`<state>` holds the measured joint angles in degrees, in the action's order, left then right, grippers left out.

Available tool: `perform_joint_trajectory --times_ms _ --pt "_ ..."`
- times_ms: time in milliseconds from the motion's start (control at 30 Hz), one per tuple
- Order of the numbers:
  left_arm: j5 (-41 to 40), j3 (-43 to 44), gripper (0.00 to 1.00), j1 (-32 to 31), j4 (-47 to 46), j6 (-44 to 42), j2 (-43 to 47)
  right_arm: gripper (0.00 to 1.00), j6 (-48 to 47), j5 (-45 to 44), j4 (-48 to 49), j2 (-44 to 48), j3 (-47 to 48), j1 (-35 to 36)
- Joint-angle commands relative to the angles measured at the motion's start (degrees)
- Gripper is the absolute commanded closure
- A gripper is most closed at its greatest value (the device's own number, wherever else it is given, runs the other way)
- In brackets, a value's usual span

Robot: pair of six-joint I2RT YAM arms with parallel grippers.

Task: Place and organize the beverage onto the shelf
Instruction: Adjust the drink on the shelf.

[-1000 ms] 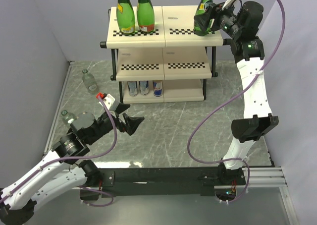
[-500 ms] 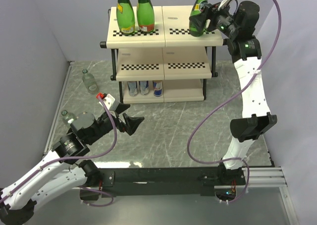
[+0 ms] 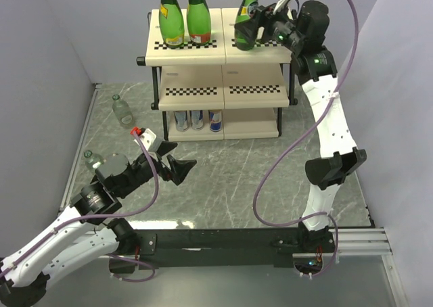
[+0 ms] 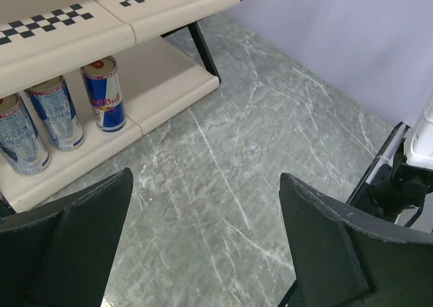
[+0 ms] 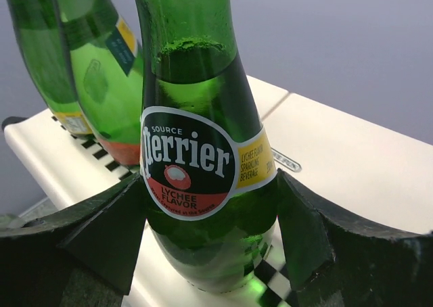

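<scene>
The grey marbled desk (image 3: 237,165) carries the shelf (image 3: 257,99) at its far side, a three-tier rack of cream boards with black-and-white checkered front strips on a black tube frame. The right arm reaches up to the top tier. There the right end effector (image 3: 247,33) is clamped on the lower body of a green Perrier bottle (image 5: 203,117), with a finger pressed to each side just below the label. The bottle is upright over the right half of the top board, close to the middle seam, its base by the checkered strip; whether it rests on the board cannot be told. Its oval label reads "SOURCE Perrier" in white on black, with "LYCHEE FLAVOR" on a red band beneath. A yellow tab beside it repeats the flavour and adds "SPARKLING BEVERAGE". The left end effector (image 4: 205,185) hangs over the near left of the desk with its fingers wide apart and nothing between them. Two more green bottles stand side by side on the left half of the top tier: the left bottle (image 3: 171,19) has a yellow label and the right bottle (image 3: 198,16) an orange-red one, their writing too small to read. Three cans stand in a row on the bottom tier; the rightmost is a blue Red Bull can (image 4: 105,94), and the two silver-blue cans (image 4: 59,114) to its left are illegible. A small clear bottle (image 3: 122,109) sits on the desk left of the shelf.
</scene>
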<state>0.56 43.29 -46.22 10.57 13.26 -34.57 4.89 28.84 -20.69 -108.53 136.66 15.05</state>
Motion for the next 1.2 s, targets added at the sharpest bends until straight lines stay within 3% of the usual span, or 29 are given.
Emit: perform_joint_trajectory --times_ms 0,600,867,1167 --pt "-0.4 0.7 0.05 0.2 -1.2 0.8 0.8 0.54 0.6 -1.2 4.6 -1.0 4.9 2.2" --pt "-0.4 0.6 0.05 0.2 -0.3 1.1 1.8 0.55 -0.8 -3.6 6.5 -4.7 8.3 6.6" --pt "-1.9 0.0 0.05 0.2 -0.4 1.1 2.1 0.52 -1.4 -4.2 6.5 -5.0 8.3 7.0" --pt "-1.7 -0.1 0.05 0.2 -0.6 1.1 2.1 0.3 -1.7 -5.6 6.2 -4.5 7.7 7.0"
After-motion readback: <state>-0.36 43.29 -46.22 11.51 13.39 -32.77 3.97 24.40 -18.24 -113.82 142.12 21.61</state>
